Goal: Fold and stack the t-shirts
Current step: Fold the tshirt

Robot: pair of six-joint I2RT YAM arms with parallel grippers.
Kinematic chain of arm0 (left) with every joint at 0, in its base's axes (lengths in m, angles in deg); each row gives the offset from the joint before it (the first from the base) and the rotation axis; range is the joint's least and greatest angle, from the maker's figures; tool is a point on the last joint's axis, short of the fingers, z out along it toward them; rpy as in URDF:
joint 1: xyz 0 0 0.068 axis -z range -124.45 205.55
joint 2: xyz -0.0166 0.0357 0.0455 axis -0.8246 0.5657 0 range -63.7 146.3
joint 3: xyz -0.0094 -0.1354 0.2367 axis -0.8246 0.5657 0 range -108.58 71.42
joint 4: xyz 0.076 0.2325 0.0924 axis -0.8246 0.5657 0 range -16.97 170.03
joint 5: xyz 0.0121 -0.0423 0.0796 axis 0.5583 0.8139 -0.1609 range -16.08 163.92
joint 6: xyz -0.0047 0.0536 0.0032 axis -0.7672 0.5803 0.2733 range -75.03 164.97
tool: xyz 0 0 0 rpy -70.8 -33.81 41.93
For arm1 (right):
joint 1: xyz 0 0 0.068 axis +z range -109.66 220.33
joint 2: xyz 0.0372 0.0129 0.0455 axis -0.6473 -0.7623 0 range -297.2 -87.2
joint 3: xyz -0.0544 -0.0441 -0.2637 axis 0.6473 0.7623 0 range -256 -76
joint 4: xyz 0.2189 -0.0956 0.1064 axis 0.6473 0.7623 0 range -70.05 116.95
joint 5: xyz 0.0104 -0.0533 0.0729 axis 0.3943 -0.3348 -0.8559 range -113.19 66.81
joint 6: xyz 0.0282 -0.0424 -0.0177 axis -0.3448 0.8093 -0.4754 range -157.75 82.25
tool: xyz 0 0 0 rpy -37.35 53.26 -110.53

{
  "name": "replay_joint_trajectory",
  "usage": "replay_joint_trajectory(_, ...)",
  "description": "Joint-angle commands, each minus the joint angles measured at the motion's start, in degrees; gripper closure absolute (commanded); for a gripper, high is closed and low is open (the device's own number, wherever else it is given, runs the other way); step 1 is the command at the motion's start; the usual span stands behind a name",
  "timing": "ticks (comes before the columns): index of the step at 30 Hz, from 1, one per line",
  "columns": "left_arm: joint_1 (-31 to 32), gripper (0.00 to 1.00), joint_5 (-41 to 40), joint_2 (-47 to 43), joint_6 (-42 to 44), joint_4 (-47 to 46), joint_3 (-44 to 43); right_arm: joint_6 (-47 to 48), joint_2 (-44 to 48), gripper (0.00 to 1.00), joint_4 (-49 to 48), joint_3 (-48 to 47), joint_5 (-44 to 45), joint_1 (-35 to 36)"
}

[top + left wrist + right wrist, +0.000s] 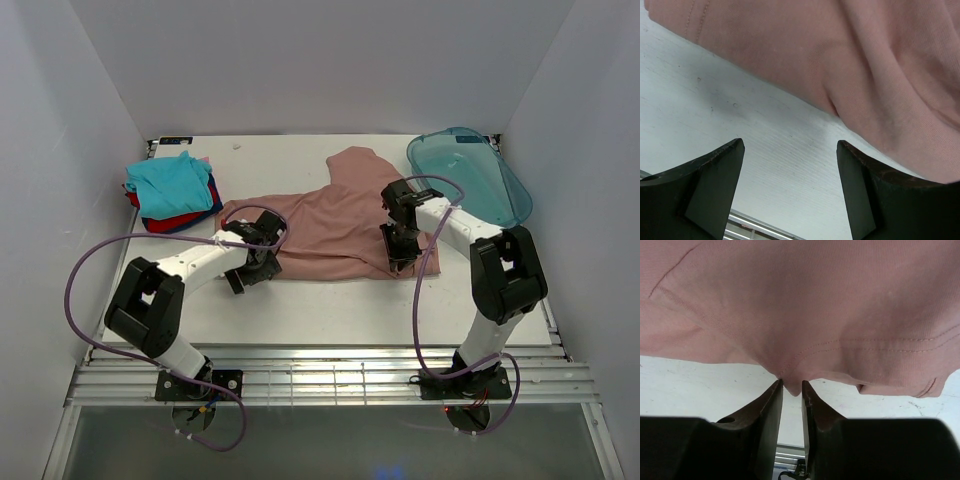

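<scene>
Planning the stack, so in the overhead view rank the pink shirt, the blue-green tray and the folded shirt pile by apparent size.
1. pink shirt, clearly largest.
2. blue-green tray.
3. folded shirt pile, only slightly smaller.

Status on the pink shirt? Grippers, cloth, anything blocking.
Left gripper open, over table at near edge of pink shirt. Right gripper closing on its hem. Shirt lying loose, not stacked. Nothing blocking; tray and folded stack sit aside.

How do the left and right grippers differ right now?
The left gripper stands wide open; the right gripper is nearly closed. The left holds nothing, over bare table beside the pink shirt; the right is closing on the shirt's hem. Both sit low at the shirt's near edge.
</scene>
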Motion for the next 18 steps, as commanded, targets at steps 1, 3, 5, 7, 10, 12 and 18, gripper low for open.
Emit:
replay_joint_trajectory(1,0.3,0.15,-1.6,-3.1,-1.0,-0.3,1.0,1.1,-0.5,0.72,0.1,0.7,-1.0,0.4)
replay_joint_trajectory(3,0.3,0.15,-1.7,-3.7,-1.1,-0.3,1.5,1.4,-0.5,0.75,0.2,1.1,-1.0,0.5)
replay_joint_trajectory(5,0.3,0.15,-1.7,-4.0,-1.3,-0.3,1.6,1.6,-0.7,0.83,0.3,1.5,-1.1,0.6)
replay_joint_trajectory(7,0.3,0.15,-1.8,-4.4,-1.2,-0.4,1.9,2.0,-0.9,0.88,0.5,1.6,-2.7,0.6)
replay_joint_trajectory(10,0.3,0.15,-1.9,-5.3,-1.1,-0.3,1.9,2.1,-0.9,0.92,1.3,0.6,-2.7,0.6)
replay_joint_trajectory(12,0.3,0.15,-1.9,-5.9,-1.0,-0.3,2.0,2.2,-0.9,0.92,2.6,-2.4,-2.2,0.6)
replay_joint_trajectory(18,0.3,0.15,-1.7,-8.7,-1.0,0.0,2.6,2.2,-4.4,0.92,9.9,-17.2,1.6,0.6)
